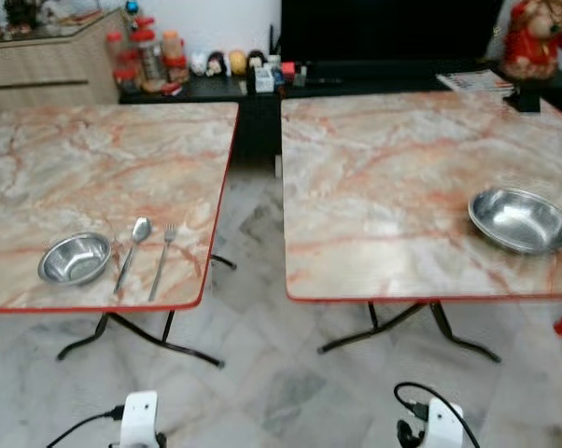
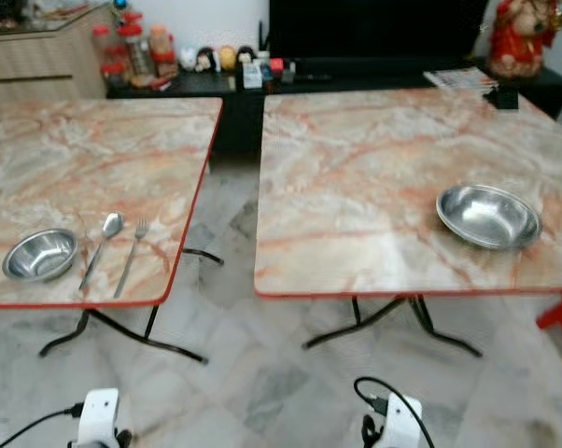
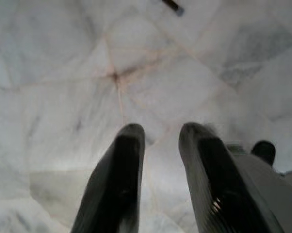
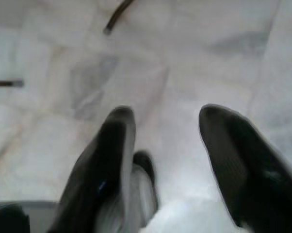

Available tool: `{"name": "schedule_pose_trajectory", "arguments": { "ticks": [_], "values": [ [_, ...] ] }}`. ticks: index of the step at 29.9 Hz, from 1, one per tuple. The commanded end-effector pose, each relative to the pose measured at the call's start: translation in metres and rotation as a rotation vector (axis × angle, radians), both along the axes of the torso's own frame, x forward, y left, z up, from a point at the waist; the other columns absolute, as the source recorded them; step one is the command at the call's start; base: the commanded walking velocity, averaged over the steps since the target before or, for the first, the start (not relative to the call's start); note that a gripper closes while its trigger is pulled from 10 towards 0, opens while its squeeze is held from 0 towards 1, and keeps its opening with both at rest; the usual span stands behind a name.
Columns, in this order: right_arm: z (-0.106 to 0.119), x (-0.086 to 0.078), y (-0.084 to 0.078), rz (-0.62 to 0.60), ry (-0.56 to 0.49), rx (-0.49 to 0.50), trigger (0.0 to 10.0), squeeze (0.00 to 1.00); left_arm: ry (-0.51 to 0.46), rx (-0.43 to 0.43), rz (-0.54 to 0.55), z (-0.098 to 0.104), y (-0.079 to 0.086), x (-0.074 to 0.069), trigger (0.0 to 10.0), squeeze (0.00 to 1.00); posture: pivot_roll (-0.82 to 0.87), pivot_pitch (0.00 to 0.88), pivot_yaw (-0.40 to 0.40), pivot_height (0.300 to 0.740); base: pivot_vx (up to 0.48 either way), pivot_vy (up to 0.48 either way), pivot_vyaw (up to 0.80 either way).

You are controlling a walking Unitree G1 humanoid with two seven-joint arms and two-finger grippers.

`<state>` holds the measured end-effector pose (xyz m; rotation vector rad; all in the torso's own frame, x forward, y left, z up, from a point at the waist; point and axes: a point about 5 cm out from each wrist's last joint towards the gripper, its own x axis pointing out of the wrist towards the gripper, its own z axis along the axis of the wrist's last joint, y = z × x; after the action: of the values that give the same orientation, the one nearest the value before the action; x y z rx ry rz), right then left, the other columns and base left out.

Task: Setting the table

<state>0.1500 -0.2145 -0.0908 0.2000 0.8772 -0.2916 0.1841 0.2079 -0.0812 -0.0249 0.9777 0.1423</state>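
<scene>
While both pincers hang low over the floor, left pincer (image 3: 158, 145) and right pincer (image 4: 168, 141) each parted and empty, the spoon (image 1: 133, 250) and fork (image 1: 161, 259) lie ahead-left on the left tabletop (image 1: 94, 159), handles toward the robot; the left arm is nearer.

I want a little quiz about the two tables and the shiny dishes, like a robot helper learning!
1. True or false: the silver metal spoon lies between the small round steel bowl and the silver metal fork.
2. Which marble-patterned table holds the wide shallow steel dish: A) left table, B) right table?
3. Fill in: both grippers, left and right, hang over the pale marble ___ with jaws open.

Key: 1 true; 2 B; 3 floor.
</scene>
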Motion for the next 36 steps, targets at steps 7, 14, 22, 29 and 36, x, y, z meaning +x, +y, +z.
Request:
{"name": "schedule_pose_trajectory", "arguments": {
  "ticks": [7,14,22,29,36],
  "values": [
    [0.003,0.01,0.008,0.007,-0.032,0.019,10.0,0.0,-0.015,0.025,0.005,0.004,0.009,0.004,10.0,0.0,-0.06,0.0,0.026,0.728,0.0,0.421,0.0],
    [0.002,0.008,0.009,0.005,-0.027,0.022,10.0,0.0,-0.047,0.022,-0.001,0.006,0.006,0.009,10.0,0.0,-0.06,0.0,0.024,0.728,0.0,0.046,0.0],
    [0.002,0.009,0.011,0.007,-0.027,0.027,10.0,0.0,-0.189,0.029,0.044,0.018,0.003,0.028,10.0,0.0,-0.05,0.0,0.023,0.728,0.0,0.0,0.0],
    [0.003,0.012,0.014,0.034,-0.031,0.023,10.0,0.0,-0.26,0.021,0.038,0.026,-0.005,0.041,10.0,0.0,-0.03,0.0,0.015,0.728,0.0,0.0,0.0],
    [0.003,0.013,0.015,0.021,-0.035,0.032,10.0,0.0,-0.195,0.071,-0.027,0.02,-0.003,0.032,10.0,0.0,-0.03,0.0,0.02,0.728,0.0,0.0,0.0]
  ]
}}
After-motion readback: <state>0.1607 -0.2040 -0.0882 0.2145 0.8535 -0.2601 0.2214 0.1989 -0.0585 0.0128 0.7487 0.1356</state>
